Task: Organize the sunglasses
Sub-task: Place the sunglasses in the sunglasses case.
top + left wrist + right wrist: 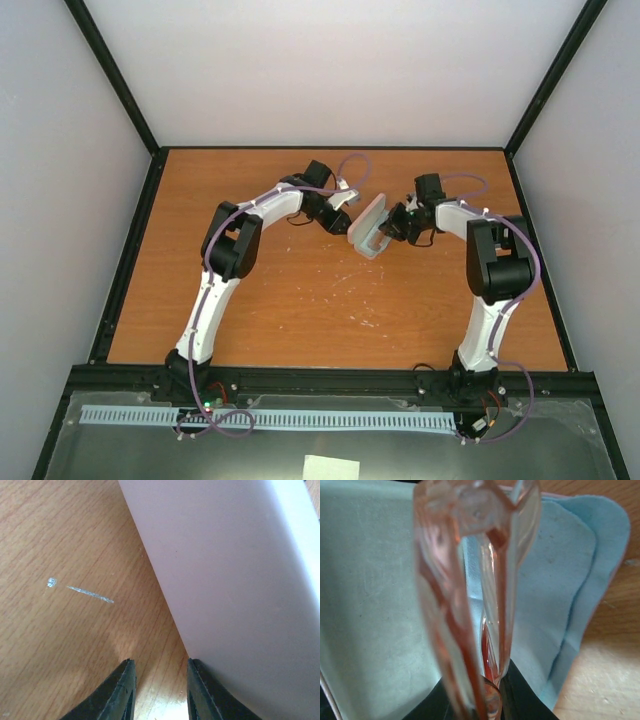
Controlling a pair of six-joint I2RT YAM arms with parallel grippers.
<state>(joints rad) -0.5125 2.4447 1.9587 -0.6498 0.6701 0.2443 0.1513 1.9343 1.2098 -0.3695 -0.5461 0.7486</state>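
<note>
The sunglasses (pixel 470 580), folded, with translucent orange-amber frame and lenses, stand pinched in my right gripper (pixel 487 680), which is shut on them. Right behind them lies a blue-grey cloth (pixel 370 605) inside the open pink case (pixel 368 230). In the top view the right gripper (pixel 398 228) is at the case's open right side, and the sunglasses are too small to make out there. My left gripper (pixel 347 210) is at the case's left, outer side. Its jaws (pixel 159 672) stand open over bare wood, with the right finger (pixel 202 695) against the pink case wall (pixel 240 580).
The wooden table (pixel 300 300) carries pale scratches near its middle (pixel 365 300) and one scratch near the left gripper (pixel 90 594). Black frame rails and white walls enclose the table on all sides.
</note>
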